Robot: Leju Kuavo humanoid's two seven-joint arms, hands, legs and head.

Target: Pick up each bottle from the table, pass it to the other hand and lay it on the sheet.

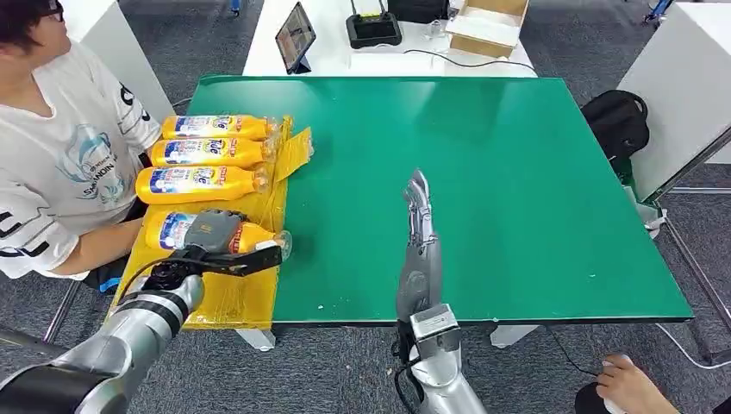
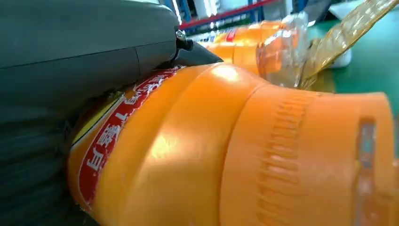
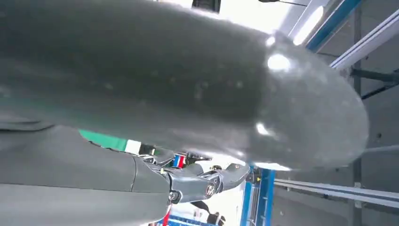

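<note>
Several orange bottles with blue and white labels lie side by side on the yellow sheet (image 1: 237, 302) at the left edge of the green table (image 1: 517, 172). My left hand (image 1: 211, 241) grips the nearest bottle (image 1: 172, 229) as it lies on the sheet; up close the held bottle (image 2: 235, 155) shows its orange neck and red label. Another bottle (image 1: 196, 184) lies just beyond it, with two others (image 1: 211, 152) farther back. My right hand (image 1: 420, 226) is raised over the middle of the table, fingers straight and holding nothing. Its grey thumb (image 3: 188, 80) looms large in the right wrist view.
A person in a white shirt (image 1: 60, 164) sits at the table's left side, close to the sheet. Behind the table a white desk holds a tablet (image 1: 295, 36), a black device (image 1: 373, 30) and a cardboard box (image 1: 488, 24). A black bag (image 1: 616, 121) lies at the right.
</note>
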